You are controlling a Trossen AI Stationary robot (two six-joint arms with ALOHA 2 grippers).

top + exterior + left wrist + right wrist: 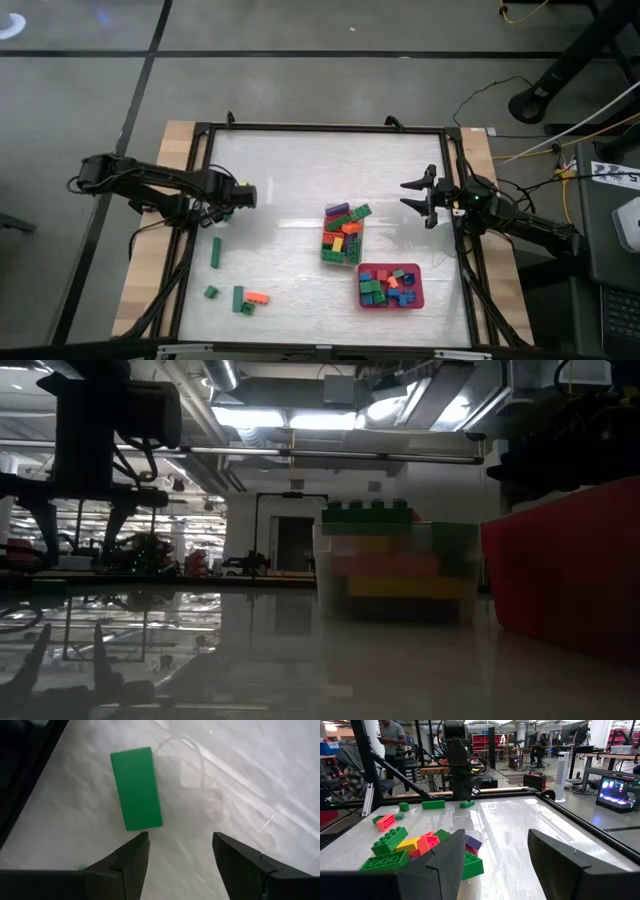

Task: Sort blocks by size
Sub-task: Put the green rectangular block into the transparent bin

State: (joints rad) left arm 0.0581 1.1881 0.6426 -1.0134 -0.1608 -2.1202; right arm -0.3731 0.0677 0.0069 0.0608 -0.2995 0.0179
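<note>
A green bar block lies flat on the table just ahead of my left gripper, which is open, empty and points down above the table's left side. The same bar shows in the high view. Four more loose blocks lie near the front left: two small green ones, a longer green one and an orange one. My right gripper is open and empty, level, right of the clear tub.
The clear tub holds several long blocks heaped above its rim. A red tray near the front right holds several short blocks. A black frame runs round the white table. People stand in the room beyond.
</note>
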